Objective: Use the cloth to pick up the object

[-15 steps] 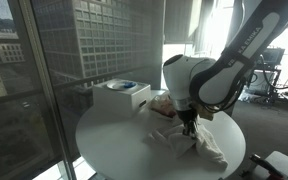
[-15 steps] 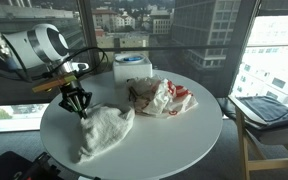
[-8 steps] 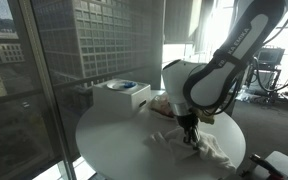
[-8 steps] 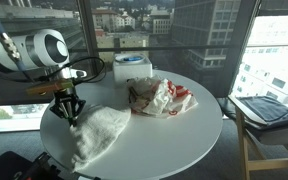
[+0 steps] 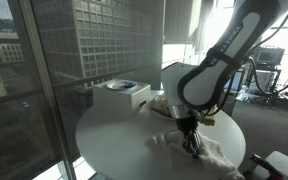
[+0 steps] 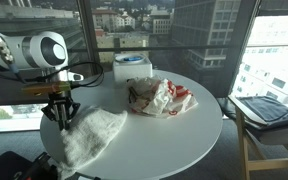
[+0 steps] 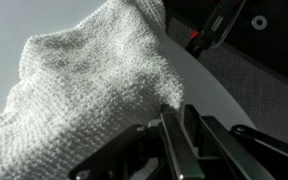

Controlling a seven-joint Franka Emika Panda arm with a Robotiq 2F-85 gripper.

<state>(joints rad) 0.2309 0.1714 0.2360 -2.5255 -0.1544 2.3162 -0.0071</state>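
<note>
White cloth (image 6: 92,135), a nubby terry towel bunched into soft folds, lay nearer the rim of the round table (image 6: 189,130) than it had a second before, dragged there as the gripper (image 6: 61,120) slid from farther in on the tabletop out toward the edge. In an exterior view the same shift showed as the gripper (image 5: 192,143) sitting lower and closer to the near rim of the table (image 5: 109,135), with the cloth (image 5: 214,152) rumpled beneath and beside it. The wrist view showed the looped weave of the cloth (image 7: 84,90) in close detail, spread across the smooth white surface and over its curved edge, one corner at the dark metal fingers of the gripper (image 7: 175,115), which were opening to let go of the fabric. The towel trailed away from that corner toward the middle of the table. Well apart from it, a crumpled red-and-white wrapper (image 6: 164,97) and a boxy white carton (image 6: 134,68) sat where they had been, by the window side. The arm (image 6: 39,50), rounded and glossy white, stood over the corner.
</note>
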